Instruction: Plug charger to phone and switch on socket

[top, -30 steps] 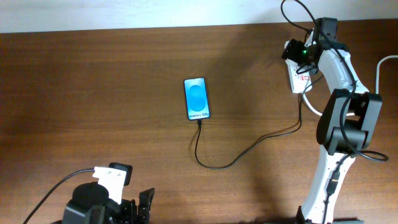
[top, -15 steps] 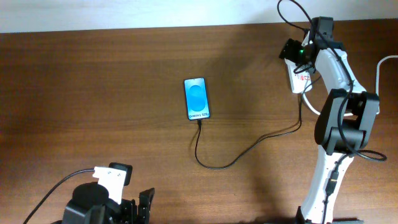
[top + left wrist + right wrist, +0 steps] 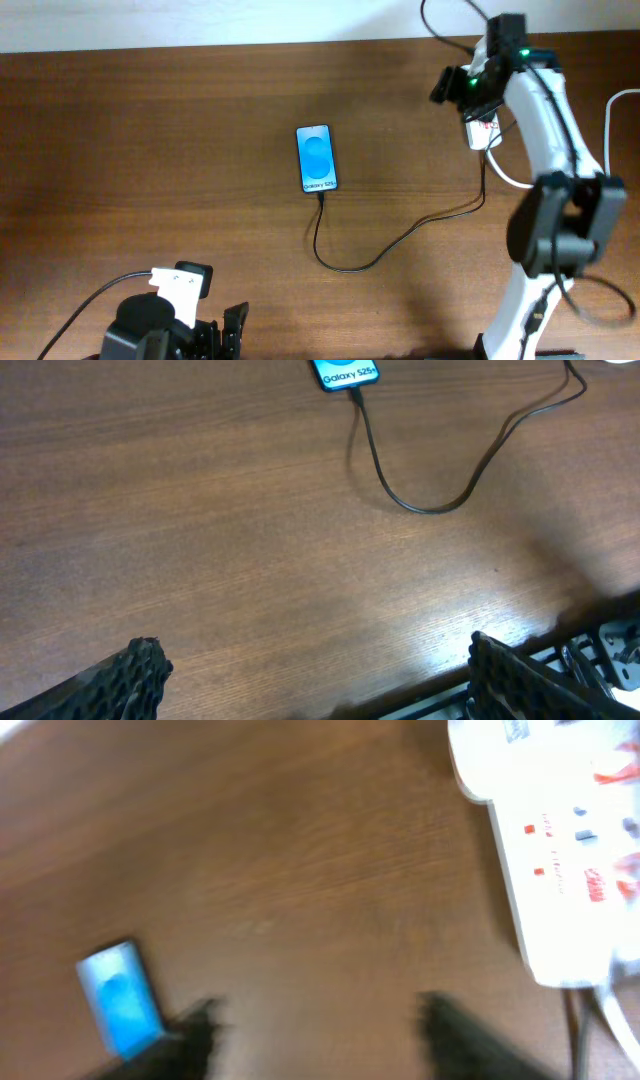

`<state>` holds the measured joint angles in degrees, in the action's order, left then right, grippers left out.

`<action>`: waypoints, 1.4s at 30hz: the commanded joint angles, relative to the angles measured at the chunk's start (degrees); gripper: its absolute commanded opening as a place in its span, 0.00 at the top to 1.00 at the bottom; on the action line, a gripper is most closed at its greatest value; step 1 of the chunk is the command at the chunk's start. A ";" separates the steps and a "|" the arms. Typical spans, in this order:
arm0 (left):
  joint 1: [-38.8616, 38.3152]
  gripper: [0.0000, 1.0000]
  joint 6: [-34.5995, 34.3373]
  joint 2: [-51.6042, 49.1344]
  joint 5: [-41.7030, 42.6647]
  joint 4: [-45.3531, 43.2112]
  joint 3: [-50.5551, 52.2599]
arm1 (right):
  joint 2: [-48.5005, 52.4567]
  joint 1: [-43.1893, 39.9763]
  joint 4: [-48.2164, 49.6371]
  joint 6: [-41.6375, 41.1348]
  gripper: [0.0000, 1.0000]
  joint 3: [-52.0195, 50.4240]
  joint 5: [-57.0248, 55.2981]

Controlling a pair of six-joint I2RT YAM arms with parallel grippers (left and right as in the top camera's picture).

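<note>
phone: flat blue-screened rectangular smartphone, laid screen up mid wooden table
axis: long side run from far edge to near edge, port end nearest
charger: thin black cable seated in that port, looped off right
socket: white oblong power strip, red switches, far right
left tool: spread wide, nothing held
right tool: blurred, fingers apart, nothing gripped

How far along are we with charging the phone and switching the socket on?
Looks done: the charger tip sits in the phone's bottom edge, with its cable running up to the socket. In hand: the right gripper hovers by the socket, jaws apart, empty. Remaining: drawing the right arm back from the socket; the blurred wrist view doesn't show whether it is on. The left gripper rests open at the near edge.
</note>
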<state>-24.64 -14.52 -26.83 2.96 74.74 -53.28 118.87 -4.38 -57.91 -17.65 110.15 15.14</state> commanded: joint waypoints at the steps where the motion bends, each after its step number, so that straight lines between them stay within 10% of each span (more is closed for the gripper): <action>1: -0.13 0.00 0.48 0.17 -0.26 -0.04 0.00 | -13.42 0.68 -6.93 0.96 0.96 -0.09 0.70; 7: -0.13 0.01 0.48 0.17 -0.26 -0.04 0.00 | -37.66 4.35 -31.06 5.40 0.95 -0.85 -6.01; 14: -0.13 0.01 0.50 0.17 -0.26 -0.04 0.00 | -69.68 10.47 -27.56 0.00 0.95 -21.86 -7.19; 15: -0.13 0.01 0.48 0.17 -0.26 -0.04 0.00 | -74.99 10.47 -26.86 -2.12 0.78 -25.70 -7.21; 16: -0.13 0.01 0.50 0.17 -0.26 -0.04 0.00 | -79.10 10.45 -26.73 -2.86 0.10 -28.52 -7.10; 17: -0.13 0.01 0.48 0.17 -0.26 -0.04 0.00 | -83.10 10.43 -26.84 -2.80 0.02 -30.99 -6.78; 29: -0.13 0.01 0.50 0.17 -0.26 -0.04 0.00 | -95.45 10.80 -36.35 -2.80 0.02 -34.34 -7.69; 33: -0.13 0.01 0.48 0.17 -0.26 -0.04 0.00 | -97.09 10.54 -21.38 0.76 0.02 -37.81 -13.29; 42: -0.13 0.01 0.48 0.17 -0.26 -0.04 0.00 | -117.26 8.00 35.63 10.14 0.02 -89.39 -5.25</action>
<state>-24.64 -14.52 -26.83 2.96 74.63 -53.12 4.14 4.03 -28.93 -8.84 27.75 7.64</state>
